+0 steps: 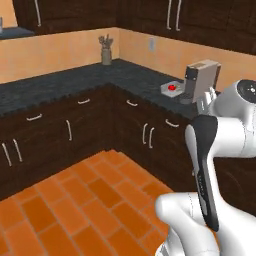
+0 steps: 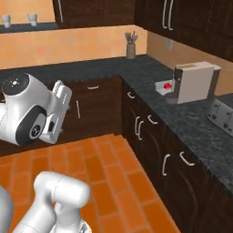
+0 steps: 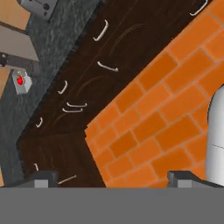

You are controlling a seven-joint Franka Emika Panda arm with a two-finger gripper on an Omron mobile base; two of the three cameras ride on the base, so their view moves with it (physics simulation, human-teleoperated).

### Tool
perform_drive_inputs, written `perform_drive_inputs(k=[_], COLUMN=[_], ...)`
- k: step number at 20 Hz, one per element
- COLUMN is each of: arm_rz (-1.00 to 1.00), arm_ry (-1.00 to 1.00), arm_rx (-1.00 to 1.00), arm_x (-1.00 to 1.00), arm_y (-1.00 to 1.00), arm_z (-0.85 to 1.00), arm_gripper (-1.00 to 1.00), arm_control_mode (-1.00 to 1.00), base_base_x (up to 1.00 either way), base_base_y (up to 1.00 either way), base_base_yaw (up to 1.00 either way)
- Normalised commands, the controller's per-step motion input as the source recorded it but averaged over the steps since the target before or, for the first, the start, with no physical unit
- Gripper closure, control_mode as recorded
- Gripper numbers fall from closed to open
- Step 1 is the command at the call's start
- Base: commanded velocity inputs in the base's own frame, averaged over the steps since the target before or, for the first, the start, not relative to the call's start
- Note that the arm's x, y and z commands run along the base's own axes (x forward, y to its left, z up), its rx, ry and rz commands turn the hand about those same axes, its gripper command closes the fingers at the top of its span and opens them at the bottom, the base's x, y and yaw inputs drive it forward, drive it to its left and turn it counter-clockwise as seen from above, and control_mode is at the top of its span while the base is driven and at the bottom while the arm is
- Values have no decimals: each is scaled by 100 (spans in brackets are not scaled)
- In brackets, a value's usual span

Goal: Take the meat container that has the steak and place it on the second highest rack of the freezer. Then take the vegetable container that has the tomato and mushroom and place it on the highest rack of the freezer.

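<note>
Gripper [image 3: 113, 180] jaws spread, holding nothing; drive toward the tray [image 2: 162, 86] with the tomato [image 2: 167, 84], right of frame, beside the coffee machine [image 2: 194, 82]

Tomato [image 2: 167, 85] in tray [image 2: 161, 86] beside coffee machine [image 2: 193, 82]

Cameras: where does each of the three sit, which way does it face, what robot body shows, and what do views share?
Left base view: behind the arm on its left, looking forward and down at the dark speckled L-shaped counter; the white arm rises at lower right.
Right base view: behind on the right, facing the same corner; arm at lower left.
Hand view: on the hand, rolled, looking down at the orange brick floor and dark wooden cabinets; gripper open, empty.
Shared: the small red tomato in its grey container beside the beige box-shaped coffee machine.
</note>
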Motion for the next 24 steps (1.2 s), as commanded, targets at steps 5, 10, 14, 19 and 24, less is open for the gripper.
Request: perform_drive_inputs(k=[5,10,14,19,24], arm_rz=[0,0,0,0,0], arm_ry=[0,0,0,0,0], arm_rx=[0,0,0,0,0], arm_x=[0,0,0,0,0], arm_y=[0,0,0,0,0], arm_z=[0,0,0,0,0], arm_gripper=[-100,-100,-100,-100,-100], arm_control_mode=[100,100,100,100,100], base_base_x=[57,94,99,94,82], base_base_y=[6,58,83,83,84], base_base_yaw=[-68,-55,-51,-48,-42])
